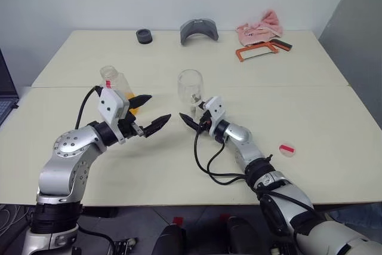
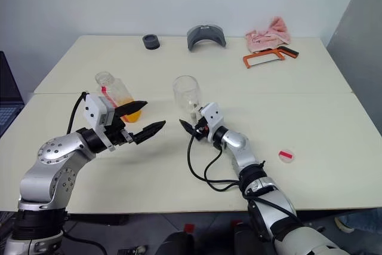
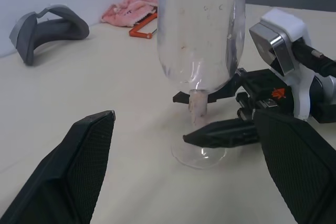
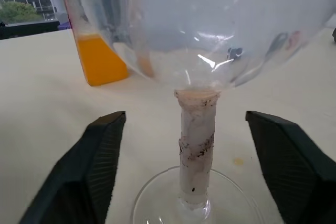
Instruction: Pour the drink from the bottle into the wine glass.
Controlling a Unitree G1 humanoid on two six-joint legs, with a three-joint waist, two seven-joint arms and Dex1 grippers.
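The wine glass (image 1: 190,86) stands at mid-tabletop: your right gripper (image 4: 184,156) straddles its stem, jaws spreading, having just let go. Your left gripper (image 1: 150,111), also spread, must reach the uncapped bottle (image 1: 117,85) toward the left edge.

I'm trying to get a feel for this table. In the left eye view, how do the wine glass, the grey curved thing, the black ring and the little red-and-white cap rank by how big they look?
1. Wine glass, though it stands nearer the camera.
2. Grey curved thing, farther back, so this order is unsure.
3. Black ring and cap look alike; unranked.
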